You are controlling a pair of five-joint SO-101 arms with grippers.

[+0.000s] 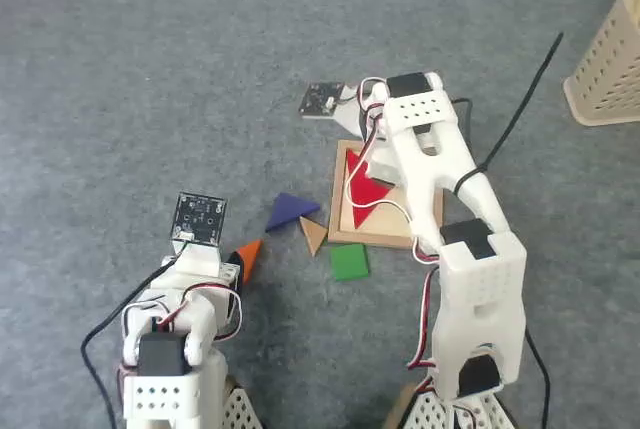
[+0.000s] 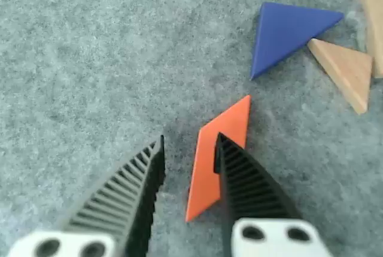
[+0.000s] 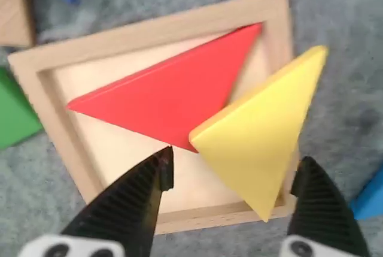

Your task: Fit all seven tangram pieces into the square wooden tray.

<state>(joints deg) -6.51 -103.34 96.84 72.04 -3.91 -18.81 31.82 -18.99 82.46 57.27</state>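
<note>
Yellow triangle (image 3: pixel 257 143) between spread right gripper (image 3: pixel 234 158) fingers; tilted over tray (image 3: pixel 149 29)

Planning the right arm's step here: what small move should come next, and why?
Probably shut the open right gripper on the yellow triangle and re-seat it: it sits tilted, lapping the red triangle and the tray rim, not flat inside.

Left arm (image 1: pixel 165 389) & right arm (image 1: pixel 482 294): white plastic, black servos, red/white/black cables. Left gripper (image 2: pixel 190 139), right gripper (image 3: pixel 238 158): black ribbed fingers (image 2: pixel 128 191), white screw-holed bases.
</note>
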